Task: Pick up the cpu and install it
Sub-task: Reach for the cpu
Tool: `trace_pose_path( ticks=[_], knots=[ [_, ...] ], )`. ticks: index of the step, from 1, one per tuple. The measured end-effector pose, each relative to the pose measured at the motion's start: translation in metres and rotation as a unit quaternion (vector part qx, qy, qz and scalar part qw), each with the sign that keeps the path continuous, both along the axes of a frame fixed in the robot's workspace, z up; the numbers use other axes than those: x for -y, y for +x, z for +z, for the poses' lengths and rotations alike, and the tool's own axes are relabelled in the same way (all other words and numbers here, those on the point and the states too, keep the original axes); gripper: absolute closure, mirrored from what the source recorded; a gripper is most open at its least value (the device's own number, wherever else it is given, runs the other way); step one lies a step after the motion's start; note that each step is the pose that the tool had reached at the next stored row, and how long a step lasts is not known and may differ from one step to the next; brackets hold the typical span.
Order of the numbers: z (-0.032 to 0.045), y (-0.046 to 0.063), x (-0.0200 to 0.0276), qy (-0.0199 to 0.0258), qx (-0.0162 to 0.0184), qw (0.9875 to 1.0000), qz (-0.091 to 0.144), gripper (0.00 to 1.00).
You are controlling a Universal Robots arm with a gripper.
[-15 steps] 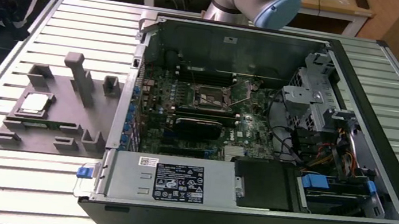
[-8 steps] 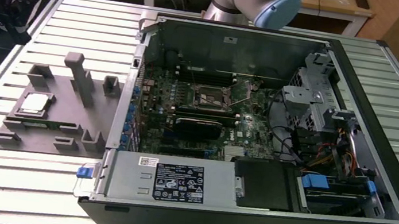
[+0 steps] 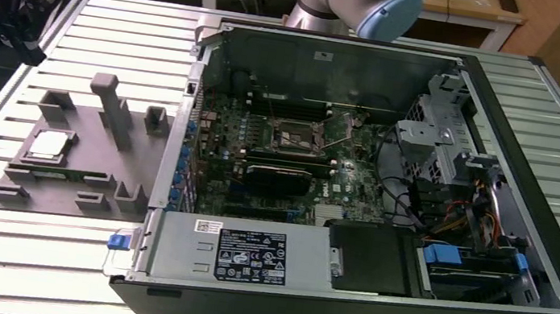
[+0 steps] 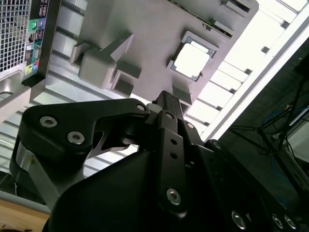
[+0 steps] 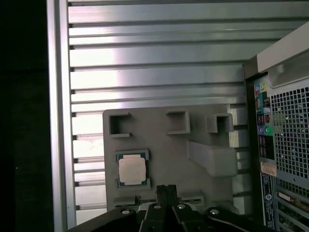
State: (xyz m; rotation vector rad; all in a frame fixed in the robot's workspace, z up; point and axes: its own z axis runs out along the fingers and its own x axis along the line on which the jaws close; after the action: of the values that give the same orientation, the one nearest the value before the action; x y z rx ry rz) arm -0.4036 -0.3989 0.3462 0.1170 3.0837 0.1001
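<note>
Cpu (image 5: 132,170) sits in its recess on the gray holder (image 5: 159,135), on the worktop (image 5: 145,72) beside the open computer case (image 3: 364,176). My end effector (image 5: 166,189) hangs near it, fingers pressed together, gripping nothing (pickup not begun). Socket (image 3: 299,137) looks unfilled.

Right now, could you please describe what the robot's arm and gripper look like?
The arm is a silvery-grey tube with a rounded light-blue cap on its joint. The gripper is matte black, built from angular linkage plates dotted with round silver screw heads and narrowing to two slim black fingers. In the second wrist view, a bare grey metal piece sits beneath one plate.
</note>
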Motion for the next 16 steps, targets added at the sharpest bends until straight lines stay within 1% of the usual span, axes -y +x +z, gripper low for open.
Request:
trace_pose_path(
  ticks=[3,6,9,16],
  knots=[
    [-0.0022,-0.001,-0.0001,0.0048,0.0000,1.0000,0.000,0.89],
    [-0.0046,-0.002,0.0001,0.0069,-0.0002,1.0000,0.000,0.89],
    [-0.0078,-0.003,0.0000,0.0079,-0.0004,1.0000,0.000,0.89],
    [-0.0161,-0.005,0.0000,0.0084,-0.0017,1.0000,0.000,0.89]
  ],
)
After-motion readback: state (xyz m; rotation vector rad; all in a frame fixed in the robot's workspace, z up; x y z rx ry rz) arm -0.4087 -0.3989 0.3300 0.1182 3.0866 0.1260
